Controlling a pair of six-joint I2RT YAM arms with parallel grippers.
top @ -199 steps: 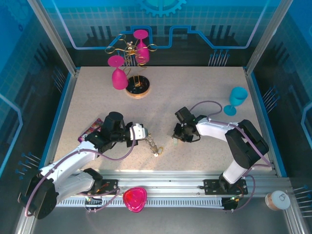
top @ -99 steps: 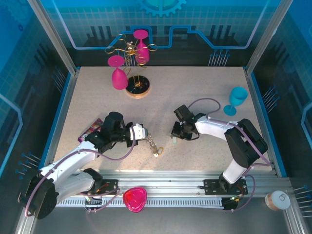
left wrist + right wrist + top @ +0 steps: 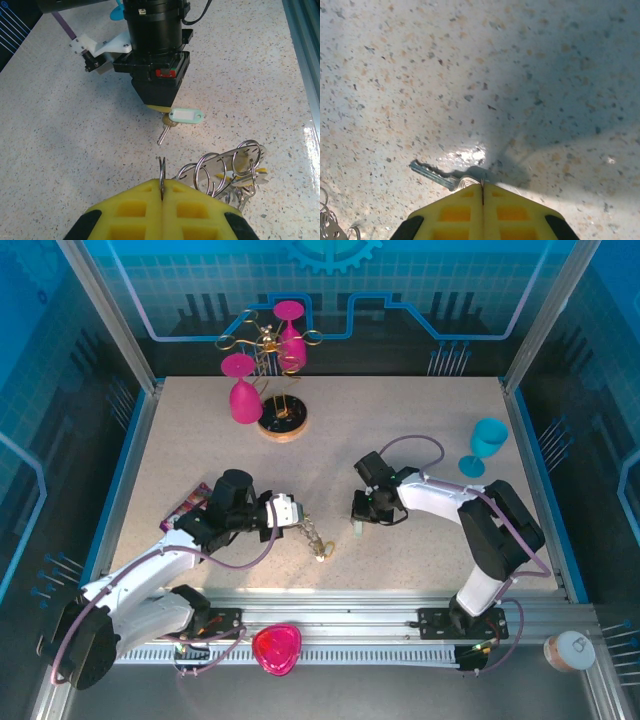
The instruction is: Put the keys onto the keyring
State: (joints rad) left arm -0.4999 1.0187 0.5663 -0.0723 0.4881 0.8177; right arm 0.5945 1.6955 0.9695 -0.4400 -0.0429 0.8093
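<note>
My left gripper (image 3: 161, 192) is shut on one thin silver split ring of the keyring (image 3: 231, 162), a flat metal strip with several silver rings and small keys hanging at its right end. From above, the left gripper (image 3: 299, 524) holds this bunch (image 3: 318, 540) just over the table. My right gripper (image 3: 482, 189) points down and is shut on the head of a silver key (image 3: 431, 173), whose blade sticks out to the left. Seen from the left wrist, that key (image 3: 163, 134) and its pale green tag (image 3: 185, 116) hang at the right gripper's yellow tips (image 3: 161, 108).
A round-based stand with pink glasses (image 3: 262, 370) is at the back left. A teal glass (image 3: 487, 445) stands at the right edge. A pink packet (image 3: 188, 505) lies by the left arm. A pink heart-shaped dish (image 3: 277, 648) and a cup (image 3: 570, 650) sit off the table's front.
The right gripper has closed on the key and shifted a little to the left, toward the keyring. The left arm and the keyring have stayed put.
</note>
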